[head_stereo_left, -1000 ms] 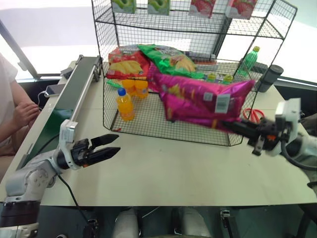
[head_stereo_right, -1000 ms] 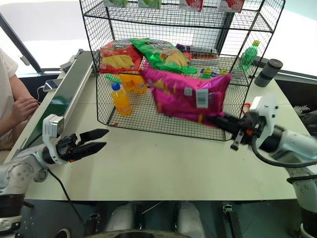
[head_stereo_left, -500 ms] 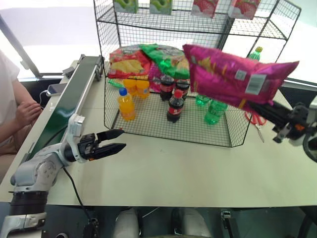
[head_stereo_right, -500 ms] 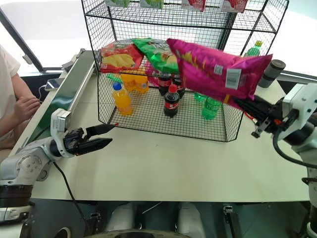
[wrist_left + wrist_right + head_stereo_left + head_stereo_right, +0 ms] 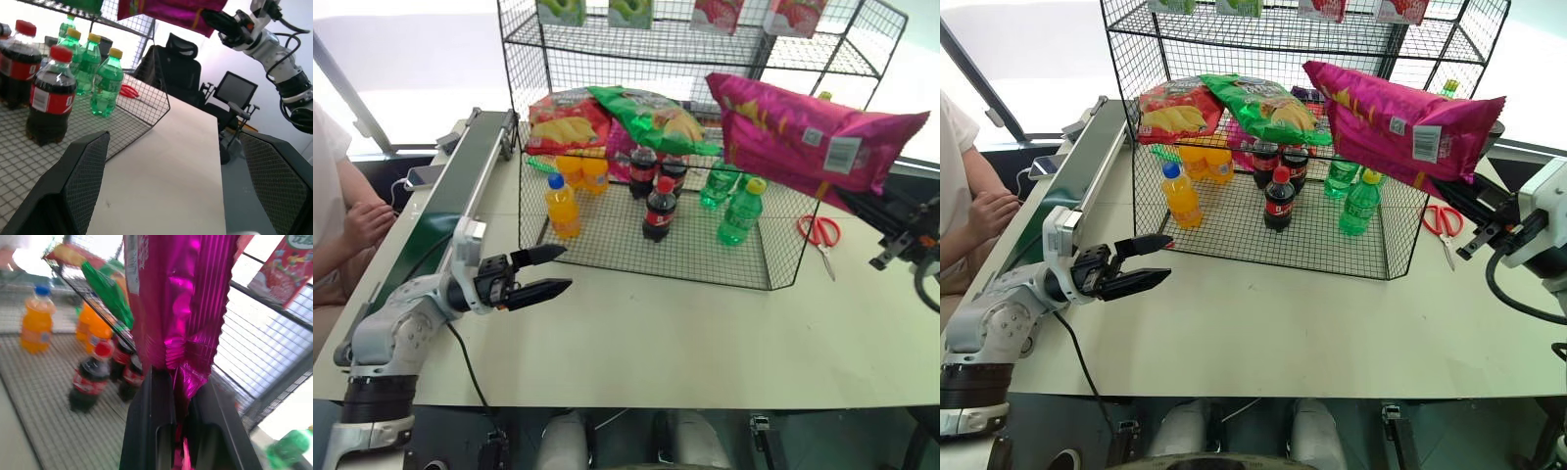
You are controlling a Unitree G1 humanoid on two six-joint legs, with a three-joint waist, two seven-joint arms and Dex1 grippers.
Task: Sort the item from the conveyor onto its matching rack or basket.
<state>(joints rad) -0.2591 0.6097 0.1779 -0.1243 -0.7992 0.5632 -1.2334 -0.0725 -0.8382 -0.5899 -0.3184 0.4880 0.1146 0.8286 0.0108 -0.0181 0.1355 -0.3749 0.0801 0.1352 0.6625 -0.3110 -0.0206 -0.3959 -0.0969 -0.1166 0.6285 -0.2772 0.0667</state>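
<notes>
I see the pink bag (image 5: 813, 142) risen and swung right, pinched by my right gripper (image 5: 862, 204) beside the rack (image 5: 636, 44), left gripper (image 5: 546, 273) spread empty.

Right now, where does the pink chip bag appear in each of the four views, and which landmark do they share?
Left eye view: pink chip bag at upper right, in the air beside the wire rack.
Right eye view: bag at upper right, held at one end by the right gripper.
Left wrist view: bag at the top edge.
Right wrist view: bag in the centre, pinched between the jaws.
Shared landmark: the cola bottle.
</notes>
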